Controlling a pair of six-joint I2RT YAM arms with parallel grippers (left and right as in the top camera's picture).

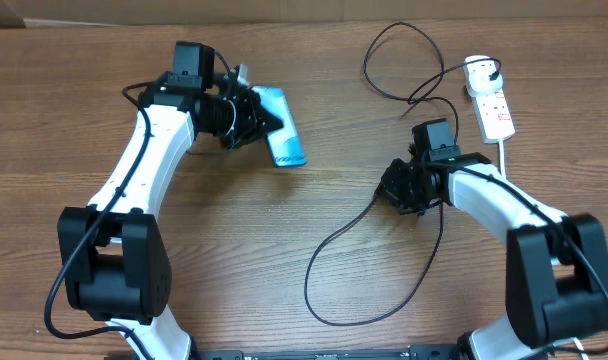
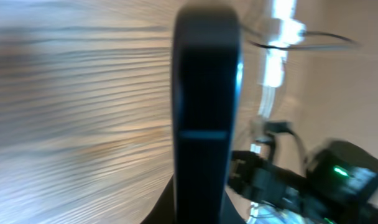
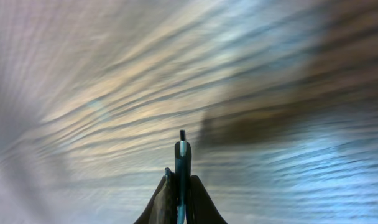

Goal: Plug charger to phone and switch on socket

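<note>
The phone [image 1: 287,138], with a light-blue screen and black edges, is held at its left edge by my left gripper [image 1: 262,118], which is shut on it. In the left wrist view the phone [image 2: 204,106] stands edge-on as a dark slab between the jaws of the left gripper [image 2: 202,208]. My right gripper [image 1: 397,190] is shut on the charger's small connector tip [image 3: 182,149], which pokes out past the right gripper [image 3: 181,190] over bare wood. The charger cable [image 1: 329,240] loops across the table to a white plug [image 1: 481,70] in the socket [image 1: 494,110].
The cable forms a big loop near the front edge [image 1: 374,318] and a smaller one at the back [image 1: 384,60]. The socket's thick white cord [image 1: 504,152] runs down beside my right arm [image 1: 504,200]. The wooden table [image 1: 234,240] lies between the arms.
</note>
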